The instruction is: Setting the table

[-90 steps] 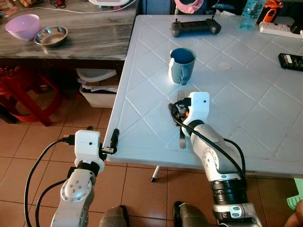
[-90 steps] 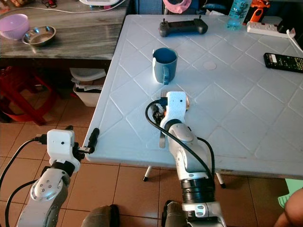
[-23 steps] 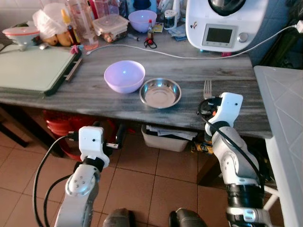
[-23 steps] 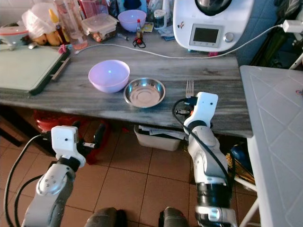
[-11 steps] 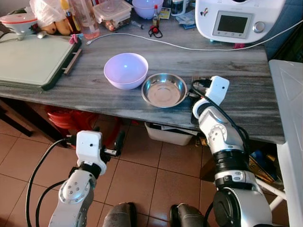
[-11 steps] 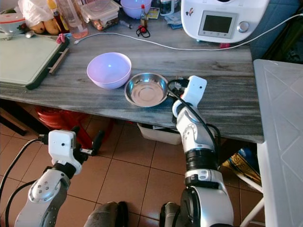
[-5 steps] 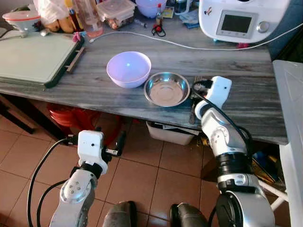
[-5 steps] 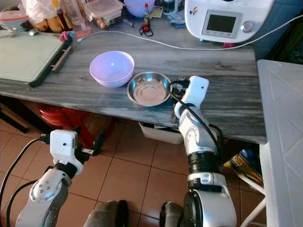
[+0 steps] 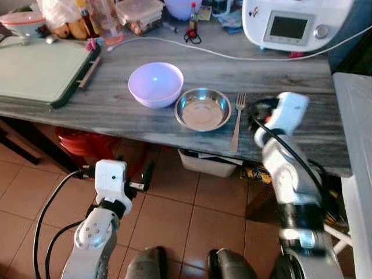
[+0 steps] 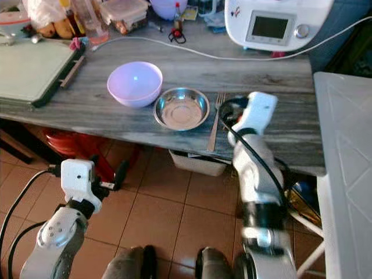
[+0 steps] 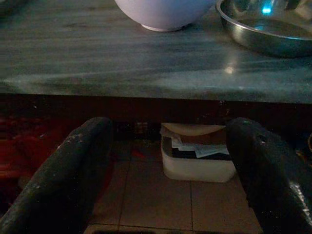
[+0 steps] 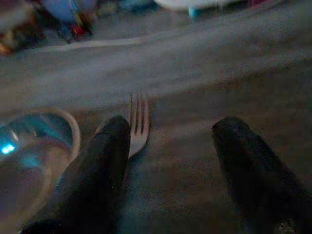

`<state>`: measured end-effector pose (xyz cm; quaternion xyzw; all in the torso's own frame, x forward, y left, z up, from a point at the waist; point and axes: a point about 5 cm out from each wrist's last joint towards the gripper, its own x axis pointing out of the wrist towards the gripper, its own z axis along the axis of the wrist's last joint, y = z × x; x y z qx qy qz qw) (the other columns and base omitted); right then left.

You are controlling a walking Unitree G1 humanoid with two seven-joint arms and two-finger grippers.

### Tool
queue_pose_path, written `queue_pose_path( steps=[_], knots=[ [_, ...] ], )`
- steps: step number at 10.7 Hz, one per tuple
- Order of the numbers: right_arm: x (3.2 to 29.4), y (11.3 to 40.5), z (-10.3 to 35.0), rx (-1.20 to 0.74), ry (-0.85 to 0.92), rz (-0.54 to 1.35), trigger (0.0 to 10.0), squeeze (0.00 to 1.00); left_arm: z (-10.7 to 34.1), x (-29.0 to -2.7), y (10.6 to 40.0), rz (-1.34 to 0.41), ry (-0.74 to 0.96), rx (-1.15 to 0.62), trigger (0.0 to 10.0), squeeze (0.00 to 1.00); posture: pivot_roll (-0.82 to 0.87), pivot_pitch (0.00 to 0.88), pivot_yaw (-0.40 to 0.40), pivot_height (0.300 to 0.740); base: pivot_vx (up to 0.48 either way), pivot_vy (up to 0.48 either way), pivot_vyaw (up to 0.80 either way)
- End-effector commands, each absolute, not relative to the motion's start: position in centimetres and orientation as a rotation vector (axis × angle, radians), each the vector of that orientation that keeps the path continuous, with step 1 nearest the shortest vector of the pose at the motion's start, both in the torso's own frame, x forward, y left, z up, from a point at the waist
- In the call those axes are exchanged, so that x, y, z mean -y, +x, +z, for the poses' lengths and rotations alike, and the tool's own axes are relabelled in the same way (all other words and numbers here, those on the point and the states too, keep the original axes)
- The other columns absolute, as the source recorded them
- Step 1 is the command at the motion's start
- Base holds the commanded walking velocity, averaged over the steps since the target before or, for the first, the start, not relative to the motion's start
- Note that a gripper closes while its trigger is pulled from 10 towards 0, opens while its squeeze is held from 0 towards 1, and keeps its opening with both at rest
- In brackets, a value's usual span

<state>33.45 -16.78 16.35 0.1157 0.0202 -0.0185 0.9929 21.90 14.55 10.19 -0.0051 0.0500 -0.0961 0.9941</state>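
Now the fork (image 9: 236, 121) has been released at three o'clock of the steel bowl (image 9: 203, 108), the right gripper (image 12: 168, 161) drawn back with fingers apart, the left gripper (image 11: 168, 165) idle and likewise spread, so that placement is judged done.

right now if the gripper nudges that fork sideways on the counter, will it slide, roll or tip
The fork lies flat beside the steel dish, so it would probably slide or pivot, not roll. It looks like thin rigid metal, likely light. Its handle end sits near the wooden counter edge, so a push could drop it.
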Motion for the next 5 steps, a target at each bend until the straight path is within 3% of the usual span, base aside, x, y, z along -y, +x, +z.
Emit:
queue_pose_path(
  steps=[1,3,4,5],
  knots=[
    [16.4,32.8,17.2,0.022,0.216,-0.015,10.0,1.00,10.0,-15.2,21.8,-0.153,0.002,-0.115,10.0,0.00,0.03,0.139,0.049,0.740,0.000,0.000,0.00],
    [16.3,31.0,17.5,0.084,0.174,0.001,10.0,1.00,9.8,-15.4,21.7,-0.145,-0.012,-0.118,10.0,0.00,0.01,0.102,0.043,0.740,0.000,0.000,0.00],
    [16.3,29.9,16.9,0.081,0.161,0.011,10.0,0.79,9.6,-15.5,21.5,-0.145,-0.014,-0.124,10.0,0.00,0.01,0.095,0.042,0.740,-0.247,0.000,0.00],
    [16.4,28.7,16.1,0.067,0.155,0.013,10.0,0.00,9.5,-15.5,21.7,-0.145,-0.015,-0.127,10.0,0.00,0.00,0.086,0.041,0.740,-0.281,0.000,0.00]
  ],
)
